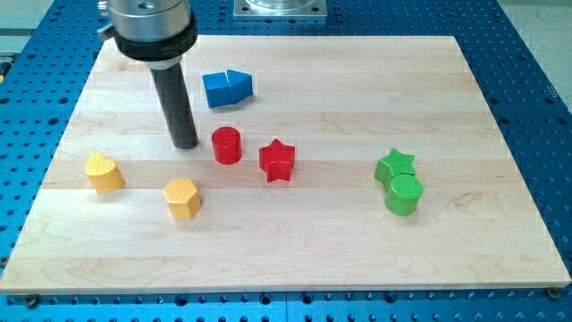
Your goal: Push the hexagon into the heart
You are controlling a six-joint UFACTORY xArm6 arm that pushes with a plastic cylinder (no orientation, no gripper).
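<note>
Wooden board (295,250) on blue perforated bench: I am judging the approach step unfinished. My tip (185,145) — a bare rod, nothing held — is standing beyond the yellow hexagon (182,198); next, getting to its right side, pushing left toward the yellow heart (105,172).

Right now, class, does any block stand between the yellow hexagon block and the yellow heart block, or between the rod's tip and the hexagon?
Nothing visible does. The yellow hexagon block and the yellow heart block have bare wooden board between them. My tip sits above the hexagon in the view, just left of the red cylinder.
</note>
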